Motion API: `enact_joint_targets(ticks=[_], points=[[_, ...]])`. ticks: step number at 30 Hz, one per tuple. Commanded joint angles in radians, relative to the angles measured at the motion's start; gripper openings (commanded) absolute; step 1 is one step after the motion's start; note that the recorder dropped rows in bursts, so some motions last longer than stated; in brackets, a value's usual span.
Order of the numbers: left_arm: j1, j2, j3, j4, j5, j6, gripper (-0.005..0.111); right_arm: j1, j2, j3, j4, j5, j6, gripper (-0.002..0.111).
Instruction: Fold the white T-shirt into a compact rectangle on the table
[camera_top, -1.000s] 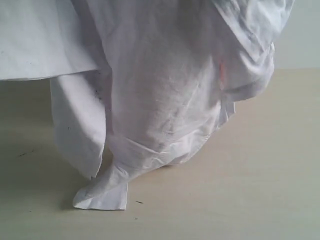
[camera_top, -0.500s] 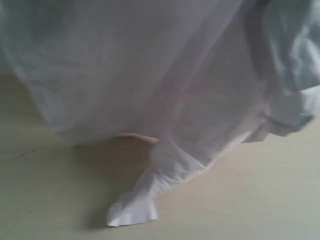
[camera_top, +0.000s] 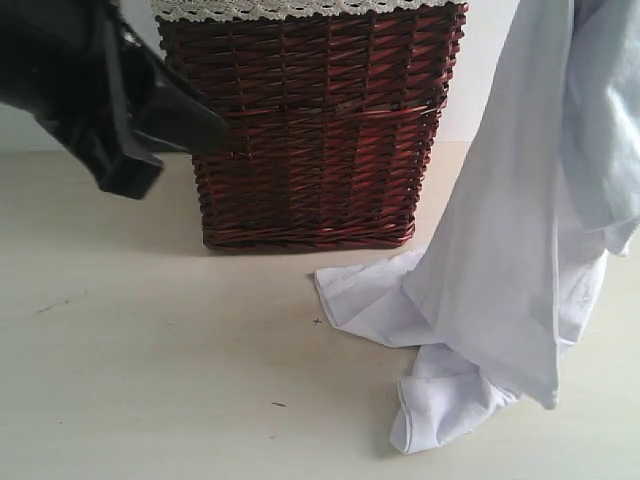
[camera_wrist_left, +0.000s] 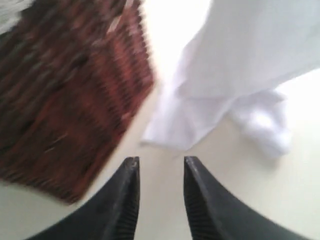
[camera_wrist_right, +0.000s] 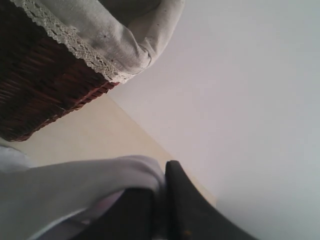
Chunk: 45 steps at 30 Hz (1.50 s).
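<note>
On the left side, a black arm (camera_top: 95, 95) hangs over the desk (camera_top: 150, 380), in front of the white wall (camera_top: 490, 60). Its left gripper (camera_wrist_left: 161, 162) has let go. The two black fingers (camera_wrist_left: 125, 200) stand apart and nothing is between them. It points down at the bare desk, near a corner of the basket and near the edge of the shirt. It touches neither one.

In the middle stands a dark red-brown wicker basket (camera_top: 310, 130). It sits on the desk at the back, close to the wall. A strip of white lace (camera_top: 300, 8) runs along its top edge. In the right wrist view, a grey cloth lining (camera_wrist_right: 115, 30) folds over the rim.

A tiny dark speck (camera_top: 278, 404) lies on the desk in front of the basket.

On the right is the white T-shirt (camera_top: 520, 250). Most of it hangs down from above, and its top goes out of the exterior view. Its bottom part lies crumpled on the desk, just beside the basket's right front corner. One flat piece spreads toward the middle, and one lumpy piece lies nearer the front. The shirt is not folded.

The right gripper (camera_wrist_right: 157, 210) is above the desk and is squeezed tight on the white T-shirt. White cloth drapes over it and is pinched between its dark fingers.
</note>
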Motion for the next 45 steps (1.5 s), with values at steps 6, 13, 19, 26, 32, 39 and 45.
enact_joint_targets(ticks=[6,13,19,26,32,39,45], points=[[-0.113,0.15,0.162,-0.738,-0.22,0.518,0.062,-0.005,-0.005,-0.005,0.013,0.033,0.0,0.0],[-0.332,0.309,0.169,-0.856,-0.433,0.649,0.062,-0.005,-0.005,-0.005,0.015,0.033,0.0,0.0],[-0.506,0.502,0.107,-0.929,-0.647,0.649,0.062,-0.005,-0.005,-0.005,0.015,0.033,0.0,0.0],[-0.621,0.554,-0.027,-1.107,-0.948,0.542,0.062,-0.005,-0.005,-0.005,0.038,0.033,0.008,0.0],[-0.621,0.652,-0.045,-1.098,-1.084,0.403,0.062,-0.005,-0.005,-0.005,0.051,0.033,0.008,0.0],[-0.623,0.679,-0.051,-1.197,-1.084,0.482,0.062,-0.005,-0.005,-0.005,0.059,0.033,0.008,0.0],[-0.625,0.669,0.008,-1.389,-1.173,0.817,0.043,-0.005,-0.005,-0.005,0.058,0.033,0.008,0.0]])
